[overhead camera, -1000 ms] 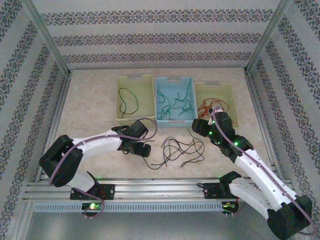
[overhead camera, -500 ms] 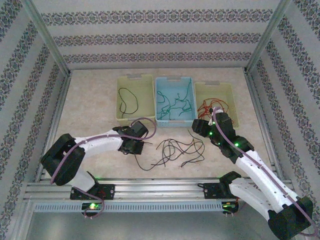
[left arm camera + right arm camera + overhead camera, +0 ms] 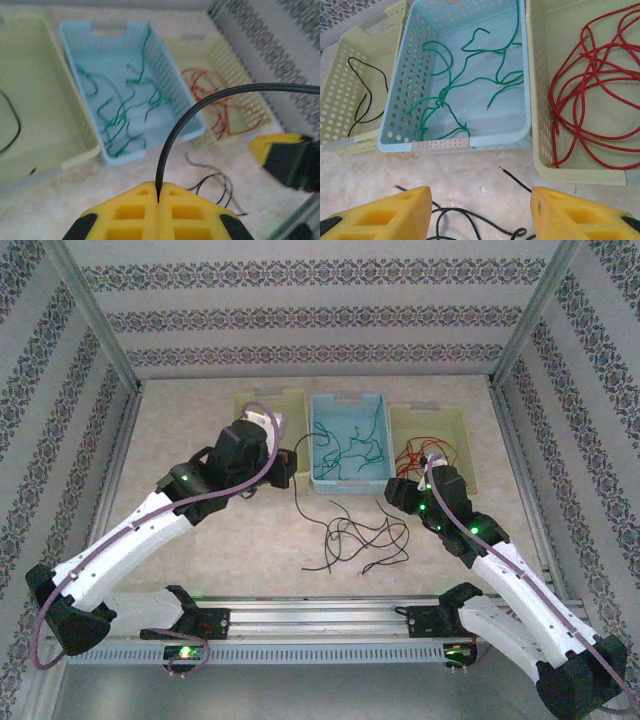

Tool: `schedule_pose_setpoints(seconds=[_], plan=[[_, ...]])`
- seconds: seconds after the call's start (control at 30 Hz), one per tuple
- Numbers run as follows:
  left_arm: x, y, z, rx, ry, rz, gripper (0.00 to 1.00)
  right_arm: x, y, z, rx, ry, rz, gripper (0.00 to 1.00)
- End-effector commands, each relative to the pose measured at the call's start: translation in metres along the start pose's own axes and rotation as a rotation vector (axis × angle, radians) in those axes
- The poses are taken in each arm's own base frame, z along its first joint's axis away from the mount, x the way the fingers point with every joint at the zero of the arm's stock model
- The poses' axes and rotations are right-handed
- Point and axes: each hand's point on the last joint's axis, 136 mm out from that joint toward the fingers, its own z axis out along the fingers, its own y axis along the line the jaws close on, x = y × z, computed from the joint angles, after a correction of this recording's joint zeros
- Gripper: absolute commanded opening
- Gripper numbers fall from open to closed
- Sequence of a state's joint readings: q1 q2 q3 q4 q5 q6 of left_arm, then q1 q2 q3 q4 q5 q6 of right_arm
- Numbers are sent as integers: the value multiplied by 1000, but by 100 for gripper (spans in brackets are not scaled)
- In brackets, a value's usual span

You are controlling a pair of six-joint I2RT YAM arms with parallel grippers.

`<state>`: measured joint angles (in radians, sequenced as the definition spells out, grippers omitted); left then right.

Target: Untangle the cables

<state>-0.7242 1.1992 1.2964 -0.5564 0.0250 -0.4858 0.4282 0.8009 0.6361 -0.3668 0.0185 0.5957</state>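
Lifted black cable (image 3: 172,135) between left fingers (image 3: 125,216)

Blk cables (image 3: 352,537) on tbl (image 3: 250,560), grn (image 3: 470,81) in blue bin (image 3: 495,139), red (image 3: 559,107) in rt bin (image 3: 580,175).

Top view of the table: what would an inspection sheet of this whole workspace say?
Surface: beige tabletop.
Job's things: loose black cables tangled on the table; one black wire in the left basket; green cables in the blue basket; red cables in the right basket.
Clutter: one tiny pale fleck.
Fingers: left fingers shut on a lifted black cable; right fingers open, empty, over the tangle's edge.
Cables: purple-grey arm cable on each arm.
Surroundings: patterned walls, metal frame.
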Motion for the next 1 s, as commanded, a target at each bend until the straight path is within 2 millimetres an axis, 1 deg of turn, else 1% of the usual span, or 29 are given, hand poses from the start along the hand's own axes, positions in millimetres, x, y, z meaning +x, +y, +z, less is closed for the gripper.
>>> schedule_pose_setpoints(seconds=[0.0,0.07,0.17,0.27,0.4,0.47,0.53,0.6,0.67,0.77,0.8,0.87,0.93,0.97], plan=[[-25,-6,-9,5,-30,26,0,-4,-1,-1,8,-20,-9,55],[-53,-11,-18,23,-91,20,0,-4,0,0,6,-16,-9,55],[-89,-11,-29,19,-166,-3,0,-5,3,0,-1,-13,-11,55],[-120,-8,-35,21,-223,-4,0,-4,4,0,-5,-14,-11,55],[-155,0,-41,-17,-289,24,0,-2,4,2,-7,-2,-15,54],[-170,7,-42,-58,-314,41,0,-1,5,1,-13,-1,-16,54],[-182,19,-39,-107,-330,46,0,-2,5,1,-15,-2,-16,54],[-189,35,-31,-147,-331,42,0,-1,6,0,-18,-3,-16,54],[-194,56,-20,-197,-325,23,0,0,7,0,-23,3,-19,54],[-196,85,-4,-255,-308,0,0,1,7,0,-25,11,-27,54],[-197,92,1,-264,-303,-5,0,1,7,0,-25,11,-27,54],[-194,106,16,-284,-280,-7,0,2,7,0,-25,14,-28,55],[-183,121,33,-317,-239,-19,0,3,6,1,-24,16,-27,54],[-175,128,44,-327,-206,-25,0,3,6,1,-25,16,-26,55]])
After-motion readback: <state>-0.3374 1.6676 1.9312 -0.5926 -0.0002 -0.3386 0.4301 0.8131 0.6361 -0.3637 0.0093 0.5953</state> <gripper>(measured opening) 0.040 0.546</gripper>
